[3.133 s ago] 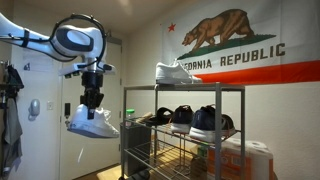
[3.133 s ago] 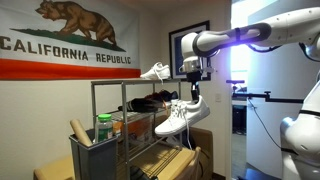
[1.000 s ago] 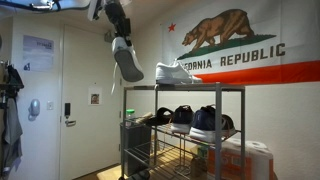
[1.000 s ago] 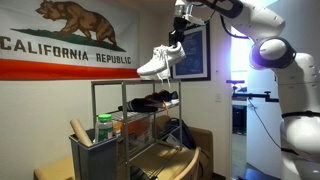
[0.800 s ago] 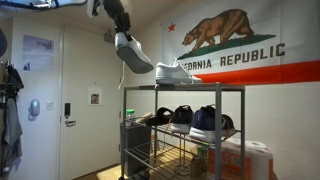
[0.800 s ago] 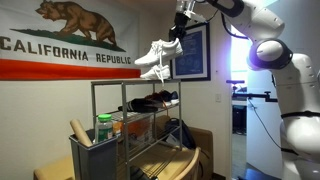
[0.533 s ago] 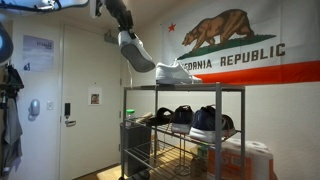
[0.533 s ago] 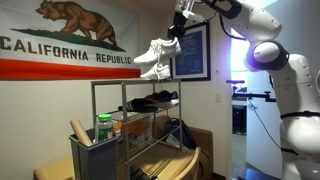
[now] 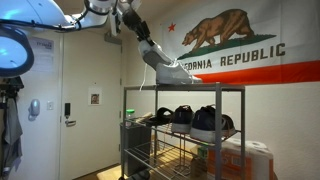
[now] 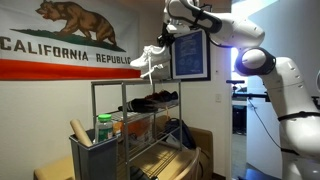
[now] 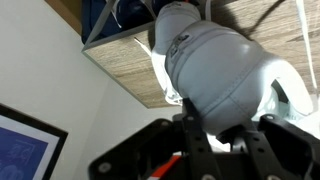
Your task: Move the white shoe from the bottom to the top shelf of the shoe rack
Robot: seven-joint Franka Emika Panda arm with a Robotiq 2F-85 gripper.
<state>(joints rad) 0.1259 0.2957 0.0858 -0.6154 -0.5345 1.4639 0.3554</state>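
Note:
My gripper is shut on a white shoe and holds it tilted, toe down, right at the top shelf of the metal shoe rack. A second white shoe rests on that top shelf, right beside the held one. In an exterior view the gripper holds the shoe just above the other shoe and the rack. In the wrist view the shoe fills the frame between my fingers, above the wooden shelf board. I cannot tell whether it touches the shelf.
Black shoes fill the middle shelf. A California flag hangs on the wall behind the rack. A framed blue picture hangs by the arm. A green-lidded jar and a pack of white paper rolls stand near the rack. A door stands beside it.
The arm lifted the white shoe from beside the rack up high, then swung it over to the top shelf, next to the other white shoe.

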